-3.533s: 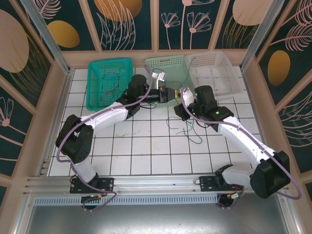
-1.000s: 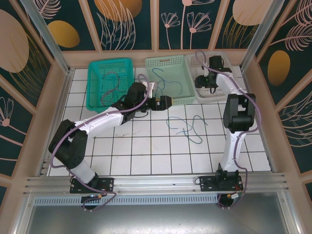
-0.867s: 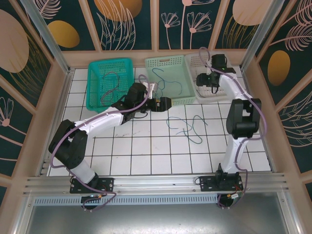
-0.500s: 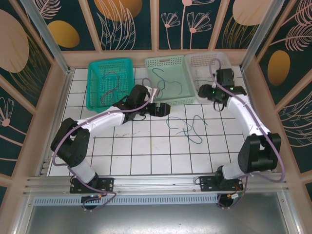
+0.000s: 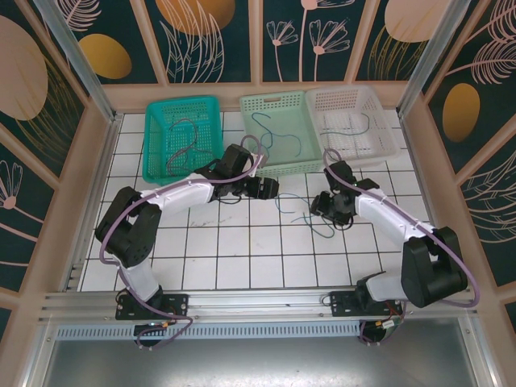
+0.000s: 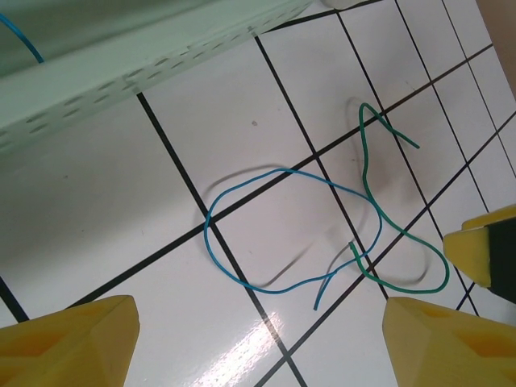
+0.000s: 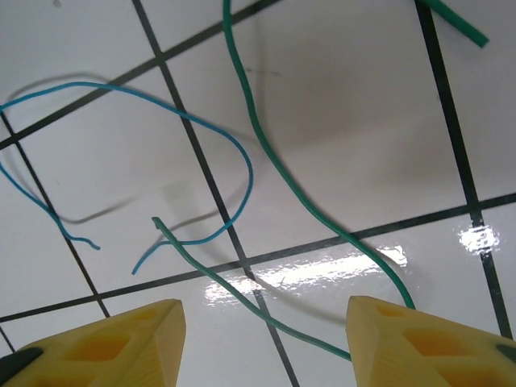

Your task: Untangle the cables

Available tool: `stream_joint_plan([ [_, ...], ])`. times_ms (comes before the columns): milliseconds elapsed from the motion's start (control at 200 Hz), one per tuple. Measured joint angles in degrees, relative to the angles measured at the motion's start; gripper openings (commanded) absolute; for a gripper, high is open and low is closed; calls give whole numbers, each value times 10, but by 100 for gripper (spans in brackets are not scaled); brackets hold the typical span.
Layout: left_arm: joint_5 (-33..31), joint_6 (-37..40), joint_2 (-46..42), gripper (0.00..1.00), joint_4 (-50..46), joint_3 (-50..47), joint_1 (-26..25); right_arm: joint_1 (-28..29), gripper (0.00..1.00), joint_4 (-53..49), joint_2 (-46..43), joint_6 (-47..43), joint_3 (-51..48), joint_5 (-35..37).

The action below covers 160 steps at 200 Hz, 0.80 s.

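A blue cable [image 6: 274, 171] lies in a loop on the white tiles, crossed with a dark green cable [image 6: 365, 173]. From above, this tangle [image 5: 297, 206] sits between my two grippers. My left gripper [image 5: 269, 187] hovers just left of it, and its open jaws [image 6: 258, 355] have nothing between them. On the tangle's right side my right gripper [image 5: 321, 204] hangs low and open [image 7: 266, 347]. The green cable [image 7: 274, 171] and the blue cable [image 7: 242, 153] lie on the floor ahead of its fingertips, with one green strand [image 7: 242, 294] running toward the gap.
Three baskets stand along the back. The teal basket [image 5: 155, 149] holds a pinkish cable, the light green basket [image 5: 278, 168] a blue one, and the white basket [image 5: 385, 145] a thin cable. The right gripper's yellow finger [image 6: 484, 254] shows at the left wrist view's edge.
My right arm has swung from over the white basket down to the floor beside the tangle. My left gripper has come down toward the cables, and both grippers' jaws have narrowed somewhat.
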Motion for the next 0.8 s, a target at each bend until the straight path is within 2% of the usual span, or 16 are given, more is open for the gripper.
stream_joint_plan([
  [185,0,0,0,80,0,0,0,0,53,-18,0,24,-20,24],
  [596,2,0,0,80,1,0,0,-1,53,-37,-11,66,-76,22],
  [801,2,0,-1,80,1,-1,0,-12,38,-4,-11,83,-107,20],
])
